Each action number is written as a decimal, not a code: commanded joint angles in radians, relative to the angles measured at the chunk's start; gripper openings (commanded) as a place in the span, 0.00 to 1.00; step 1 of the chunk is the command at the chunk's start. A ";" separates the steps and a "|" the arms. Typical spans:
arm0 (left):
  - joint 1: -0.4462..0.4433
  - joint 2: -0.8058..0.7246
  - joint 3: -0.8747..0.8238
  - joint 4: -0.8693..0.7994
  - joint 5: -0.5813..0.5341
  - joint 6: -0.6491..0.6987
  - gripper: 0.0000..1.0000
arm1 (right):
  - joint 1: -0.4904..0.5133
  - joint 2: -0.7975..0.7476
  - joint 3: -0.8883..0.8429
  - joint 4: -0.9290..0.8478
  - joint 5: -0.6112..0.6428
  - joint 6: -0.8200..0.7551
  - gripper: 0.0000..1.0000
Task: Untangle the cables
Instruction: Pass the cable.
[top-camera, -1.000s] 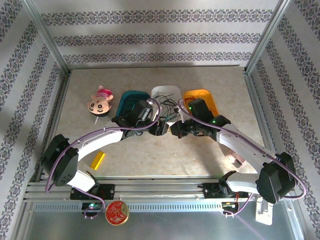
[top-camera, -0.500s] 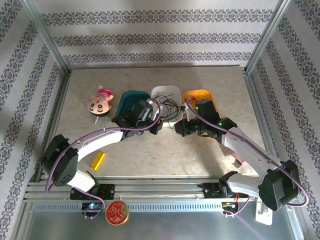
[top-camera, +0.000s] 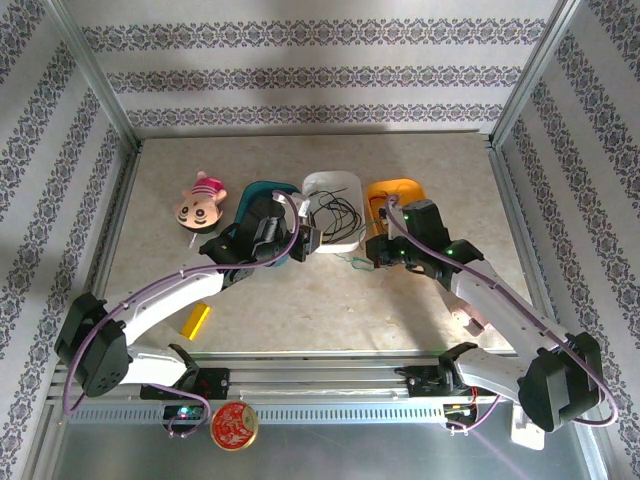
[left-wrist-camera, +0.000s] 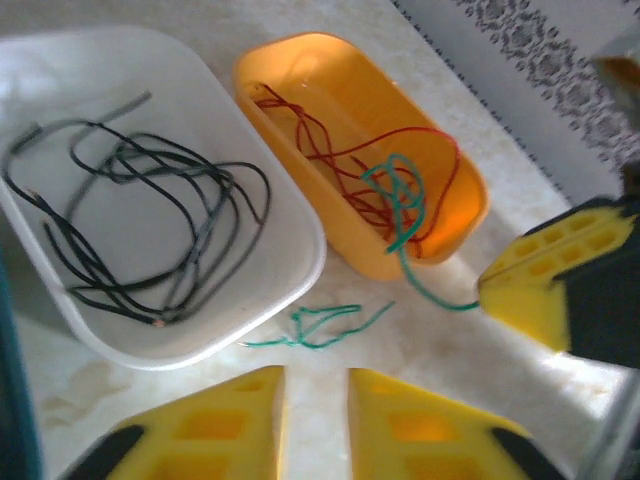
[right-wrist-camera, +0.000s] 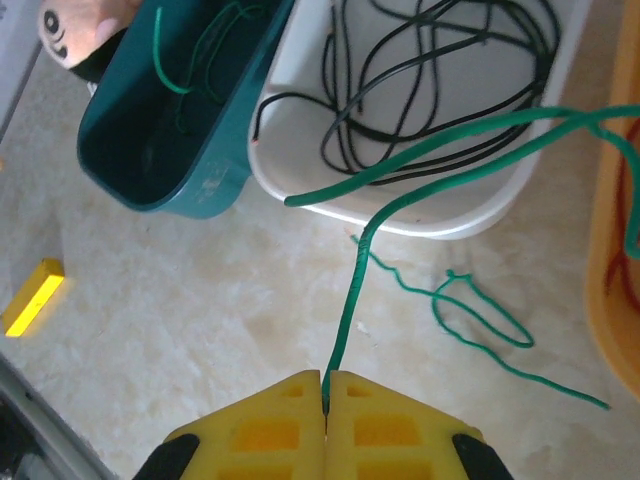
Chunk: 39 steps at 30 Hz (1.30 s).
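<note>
My right gripper (right-wrist-camera: 325, 388) is shut on a green cable (right-wrist-camera: 350, 290) that arcs up over the white tray (right-wrist-camera: 470, 215) to the orange tray (left-wrist-camera: 380, 262). There its far end (left-wrist-camera: 398, 190) lies tangled among red cables (left-wrist-camera: 340, 150). A second, loose green cable (left-wrist-camera: 320, 325) lies on the table between the trays and my left gripper (left-wrist-camera: 315, 378), which is open with nothing between its fingers. Black cables (left-wrist-camera: 150, 200) are coiled in the white tray. From above, the left gripper (top-camera: 305, 240) and right gripper (top-camera: 376, 252) sit either side of the loose green cable (top-camera: 350, 262).
A teal bin (right-wrist-camera: 170, 160) left of the white tray holds more green cable (right-wrist-camera: 160, 55). A pink plush toy (top-camera: 198, 205) lies left of the bins and a yellow block (top-camera: 195, 321) nearer the front left. Metal frame rails (top-camera: 300, 372) border the table.
The two grippers, close together mid-table a second ago, have drawn apart. My left gripper shut, then opened, and backed toward the teal bin. The right moved toward the orange tray.
</note>
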 joint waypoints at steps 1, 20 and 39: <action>0.008 0.033 0.037 0.047 0.124 0.002 0.36 | 0.051 0.020 0.033 0.004 -0.060 -0.040 0.03; 0.006 0.178 0.127 0.017 0.195 0.029 0.13 | 0.105 -0.005 0.066 0.020 -0.181 -0.043 0.03; 0.092 -0.024 -0.037 0.117 -0.150 -0.061 0.00 | -0.006 -0.076 -0.008 0.038 -0.068 0.001 0.03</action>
